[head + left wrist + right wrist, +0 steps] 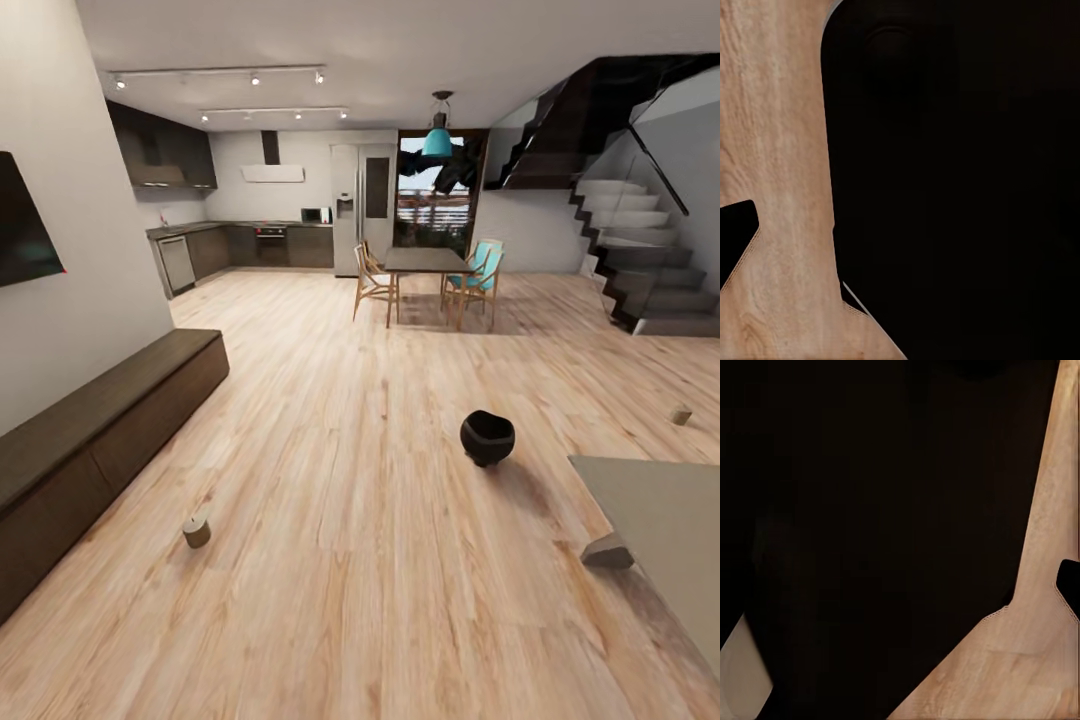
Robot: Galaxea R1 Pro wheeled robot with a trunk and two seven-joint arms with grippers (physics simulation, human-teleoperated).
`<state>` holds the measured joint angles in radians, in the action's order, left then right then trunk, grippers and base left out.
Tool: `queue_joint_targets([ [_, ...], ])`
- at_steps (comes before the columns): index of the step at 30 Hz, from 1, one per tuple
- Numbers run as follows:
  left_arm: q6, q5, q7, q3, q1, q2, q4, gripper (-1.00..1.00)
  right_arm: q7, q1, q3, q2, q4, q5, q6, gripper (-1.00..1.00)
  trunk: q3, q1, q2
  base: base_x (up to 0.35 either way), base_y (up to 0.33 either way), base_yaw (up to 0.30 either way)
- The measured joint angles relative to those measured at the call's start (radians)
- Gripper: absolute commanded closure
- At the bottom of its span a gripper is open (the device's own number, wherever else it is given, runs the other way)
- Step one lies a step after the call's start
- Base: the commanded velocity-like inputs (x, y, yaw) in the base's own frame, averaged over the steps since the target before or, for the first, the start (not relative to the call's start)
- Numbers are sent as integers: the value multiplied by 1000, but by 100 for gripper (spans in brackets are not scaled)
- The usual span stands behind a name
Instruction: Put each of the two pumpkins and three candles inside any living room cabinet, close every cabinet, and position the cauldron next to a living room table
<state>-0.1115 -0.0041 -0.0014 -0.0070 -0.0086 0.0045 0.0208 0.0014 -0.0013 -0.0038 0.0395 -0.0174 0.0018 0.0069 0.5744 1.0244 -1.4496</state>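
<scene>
No readable text, label, brand, number or sign appears anywhere in these views. The wall screen (25, 225) at the left is dark and blank. The kitchen appliances at the far end, including the refrigerator (362, 208) and the microwave (313, 215), are too small and blurred to show any lettering. The wood floor (340, 520) and the dark surfaces in both wrist views carry no markings.
</scene>
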Motion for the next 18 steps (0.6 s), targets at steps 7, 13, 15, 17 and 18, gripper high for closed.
queue_joint_targets([
  [7,0,0,0,0,0,0,0,-100,0,0,0,-1,-1,-3,0,-100,0,0,0,337,0,17],
  [13,0,0,0,0,0,0,0,-100,0,0,2,2,-2,-3,0,-100,1,0,0,337,0,198],
  [15,0,0,0,0,0,0,0,-100,0,0,2,3,-2,-3,0,-100,2,0,0,338,0,254],
  [17,0,0,0,0,0,0,0,-100,0,0,2,3,-2,-3,0,-100,2,0,0,338,0,264],
  [18,0,0,0,0,0,0,0,-100,0,0,2,3,-2,-3,0,-100,3,0,0,337,0,269],
])
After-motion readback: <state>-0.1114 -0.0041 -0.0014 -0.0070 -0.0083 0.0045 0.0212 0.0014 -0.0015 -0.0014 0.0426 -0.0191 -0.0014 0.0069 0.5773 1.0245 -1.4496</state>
